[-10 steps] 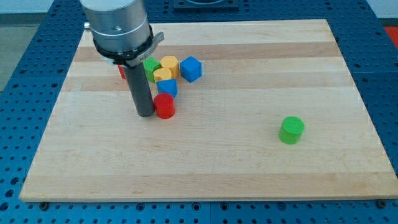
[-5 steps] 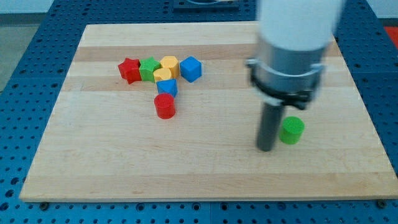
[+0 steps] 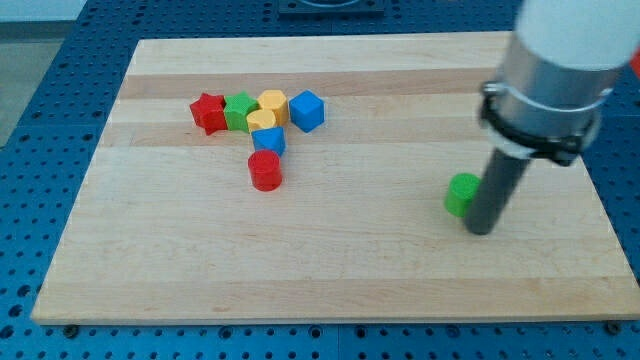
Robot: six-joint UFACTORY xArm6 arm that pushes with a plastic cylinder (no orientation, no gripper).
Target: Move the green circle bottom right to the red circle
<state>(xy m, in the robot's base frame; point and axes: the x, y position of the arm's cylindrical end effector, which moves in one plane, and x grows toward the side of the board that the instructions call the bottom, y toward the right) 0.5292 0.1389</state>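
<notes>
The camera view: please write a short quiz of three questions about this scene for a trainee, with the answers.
1. True or false: my tip stands on the view's right side of the green circle.
2. Which block lies nearest the red circle? A) red star B) small blue block C) green star
3. Fill in: the green circle lies toward the view's ____ of the red circle.

Key: 1 true; 2 B; 3 right.
</notes>
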